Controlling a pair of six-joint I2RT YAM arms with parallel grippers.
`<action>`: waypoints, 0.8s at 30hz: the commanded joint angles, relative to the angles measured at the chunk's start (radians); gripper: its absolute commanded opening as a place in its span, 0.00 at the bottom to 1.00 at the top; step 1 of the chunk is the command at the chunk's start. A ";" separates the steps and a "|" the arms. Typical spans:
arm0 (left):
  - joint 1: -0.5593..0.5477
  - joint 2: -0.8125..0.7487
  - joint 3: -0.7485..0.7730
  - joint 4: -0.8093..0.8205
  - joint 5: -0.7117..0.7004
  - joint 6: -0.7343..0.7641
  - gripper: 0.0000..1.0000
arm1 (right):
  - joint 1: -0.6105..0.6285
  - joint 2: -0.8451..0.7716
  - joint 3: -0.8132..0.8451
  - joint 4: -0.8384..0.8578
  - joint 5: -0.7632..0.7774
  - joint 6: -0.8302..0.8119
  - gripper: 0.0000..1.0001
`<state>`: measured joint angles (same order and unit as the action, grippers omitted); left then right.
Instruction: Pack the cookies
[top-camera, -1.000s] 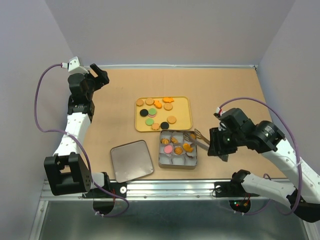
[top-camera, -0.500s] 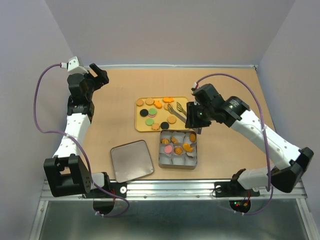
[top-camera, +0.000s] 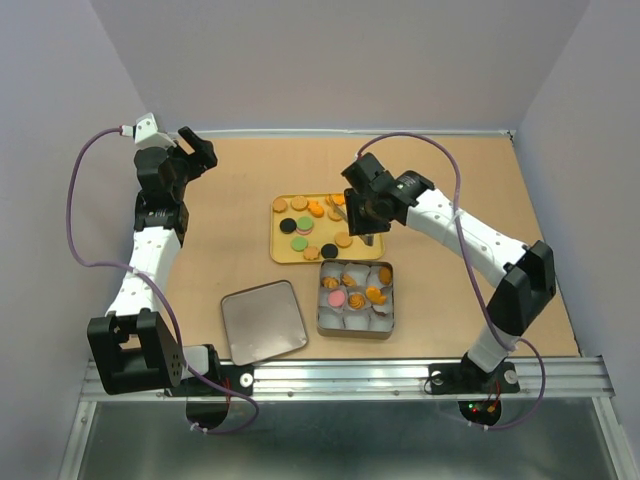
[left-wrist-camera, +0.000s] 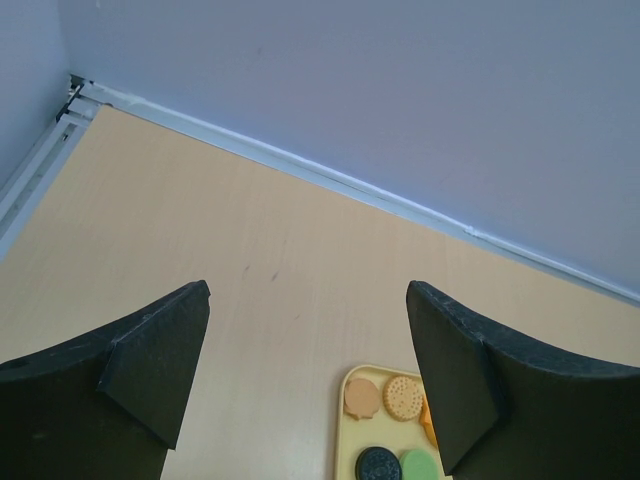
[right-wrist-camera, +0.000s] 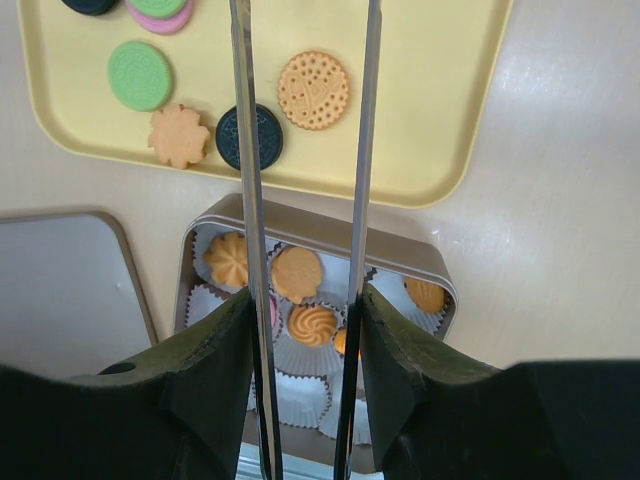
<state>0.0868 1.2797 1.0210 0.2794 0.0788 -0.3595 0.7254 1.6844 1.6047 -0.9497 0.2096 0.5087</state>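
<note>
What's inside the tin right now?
The tin holds white paper cups, several with tan-orange cookies, one with a pink cookie. Near-row cups look empty; in the wrist view tongs and right claw cover part.

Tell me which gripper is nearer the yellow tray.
Right. The right gripper, shut on tongs, hangs over the right part of the yellow tray in the top view. The left gripper is open and far off to the tray's left and rear.

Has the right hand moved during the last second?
Yes. The right hand, holding tongs, went from right of the tin leftward and farther out, to over the tray.
</note>
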 joint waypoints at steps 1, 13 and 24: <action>0.004 -0.034 0.010 0.029 0.009 0.010 0.91 | -0.007 0.032 0.081 0.071 0.024 -0.019 0.48; 0.004 -0.033 0.010 0.029 0.012 0.007 0.91 | -0.007 0.129 0.090 0.097 -0.012 -0.030 0.49; 0.004 -0.028 0.011 0.029 0.016 0.002 0.91 | -0.007 0.129 0.031 0.098 0.011 -0.025 0.49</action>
<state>0.0868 1.2797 1.0210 0.2733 0.0807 -0.3603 0.7254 1.8153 1.6299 -0.9031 0.2031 0.4900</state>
